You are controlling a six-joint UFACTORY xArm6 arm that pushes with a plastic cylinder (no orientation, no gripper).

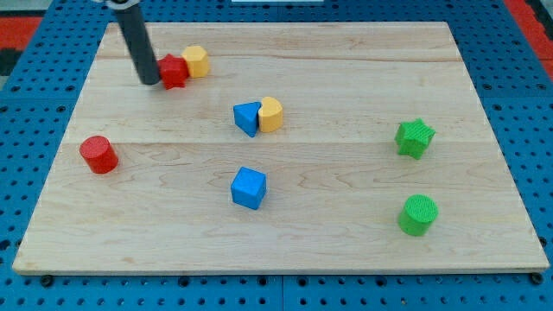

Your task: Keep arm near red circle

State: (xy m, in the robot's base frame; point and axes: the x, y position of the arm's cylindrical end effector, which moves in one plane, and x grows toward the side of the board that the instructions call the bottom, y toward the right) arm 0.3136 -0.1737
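No writing; my tip (151, 81) beside red block (98, 155).

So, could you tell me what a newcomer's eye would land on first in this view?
Probably the dark rod at the view's top left, my tip right beside a red block that touches a yellow block. The red circle sits alone, lower left, well apart from the tip.
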